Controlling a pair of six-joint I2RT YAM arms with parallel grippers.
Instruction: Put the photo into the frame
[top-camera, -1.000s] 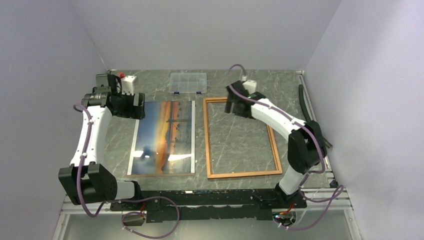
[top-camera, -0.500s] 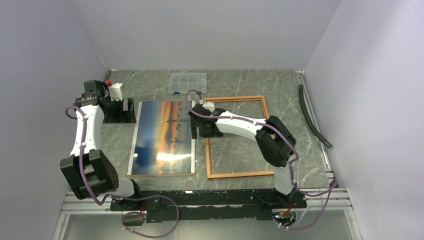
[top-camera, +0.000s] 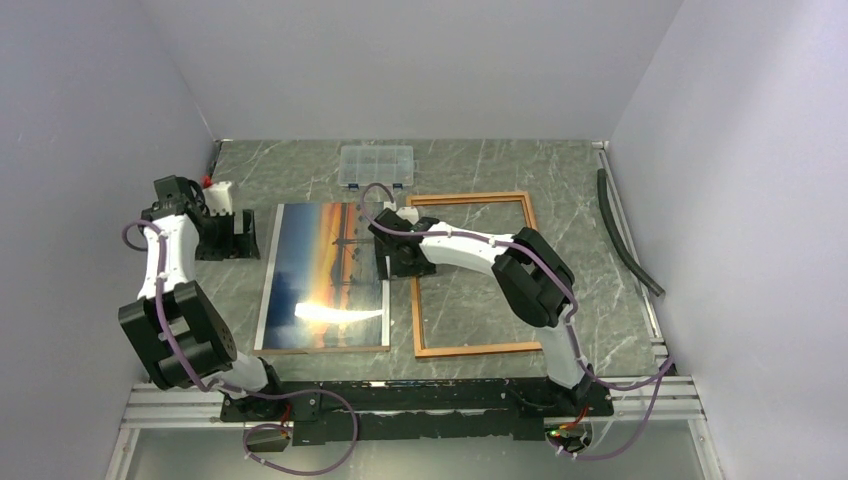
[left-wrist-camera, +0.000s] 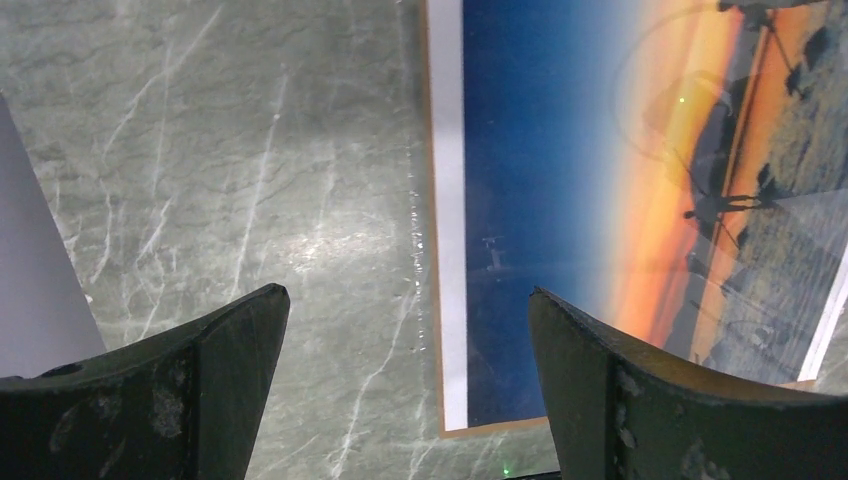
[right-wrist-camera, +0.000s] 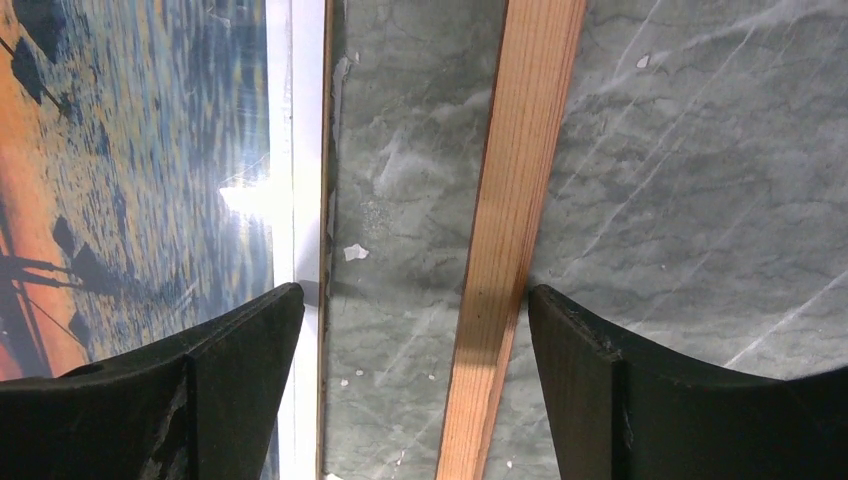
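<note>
Flat on the grey marble worktop (top-camera: 470, 165): glossy rectangular sunset print (top-camera: 325, 280), picture side up, just left of the narrow orange-wood rectangular frame (top-camera: 485, 349), with a thin strip of worktop between them. Your right hand (right-wrist-camera: 415, 292) hangs over that strip, fingers spread wide, gripping nothing. Your left hand (left-wrist-camera: 405, 297) is likewise agape and empty, beside the print's left edge.

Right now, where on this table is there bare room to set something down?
Bare marble lies between the frame and the black hose, and behind the frame, right of the clear box. Crowded: the strip between photo and frame, under the right gripper.
</note>
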